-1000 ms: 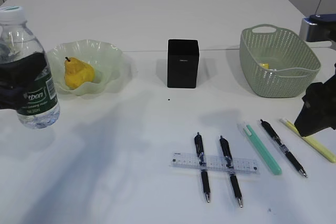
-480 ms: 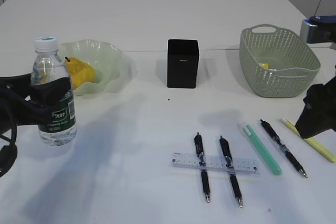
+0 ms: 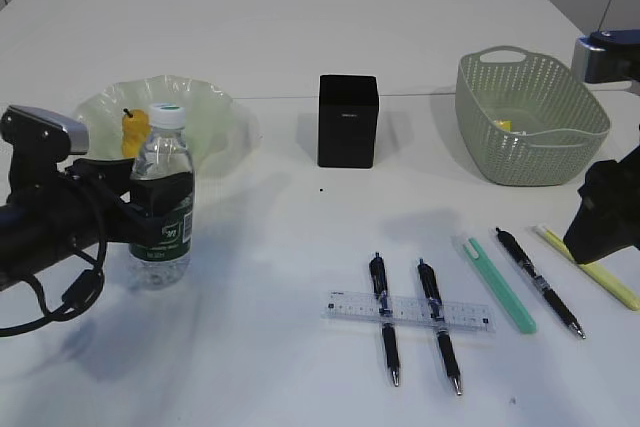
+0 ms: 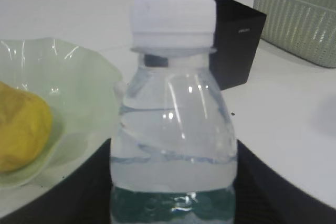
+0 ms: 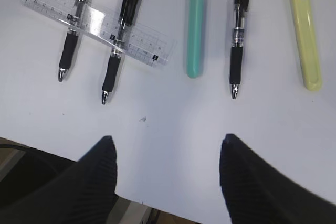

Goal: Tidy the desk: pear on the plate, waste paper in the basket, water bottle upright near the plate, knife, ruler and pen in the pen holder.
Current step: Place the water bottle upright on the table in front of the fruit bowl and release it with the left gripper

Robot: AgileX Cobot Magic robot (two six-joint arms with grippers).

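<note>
My left gripper (image 3: 150, 212) is shut on the clear water bottle (image 3: 162, 197) and holds it upright, base at the table, just in front of the pale green plate (image 3: 215, 112). The yellow pear (image 3: 133, 133) lies on the plate, also in the left wrist view (image 4: 21, 124). The black pen holder (image 3: 348, 120) stands mid-table. The clear ruler (image 3: 408, 311) lies across two black pens (image 3: 383, 312); a third pen (image 3: 538, 280), a green knife (image 3: 499, 282) and a yellow knife (image 3: 590, 267) lie to the right. My right gripper (image 5: 165, 145) is open above the table's front edge.
The green basket (image 3: 530, 117) stands at the back right with a bit of yellow inside (image 3: 503, 127). A blue-grey device (image 3: 605, 52) sits at the right edge. The left arm's cable loops over the table at the front left.
My left gripper has carried the bottle from the far left edge rightward and down, to a spot in front of the plate. The right arm has not moved.
</note>
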